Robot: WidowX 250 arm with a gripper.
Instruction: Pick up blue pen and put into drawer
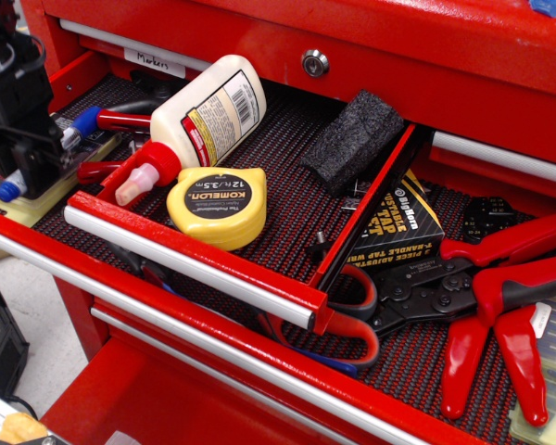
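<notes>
The blue pen point(82, 123) lies slanted at the far left over the wider drawer. Its blue cap points up-right and its blue end point(7, 191) sticks out low on the left. My black gripper point(32, 165) covers the middle of the barrel and is shut on it. The narrower red drawer point(366, 218) stands open in the middle, just right of the pen, with its short silver bar handle point(190, 265) in front and dark mesh liner inside.
In the narrow drawer lie a white glue bottle point(208, 111), a yellow tape measure point(218, 206) and a black foam block point(352, 139). The wider drawer below holds red-handled pliers point(500, 297), a black and yellow box point(398, 227) and a pale case point(23, 209) under the pen.
</notes>
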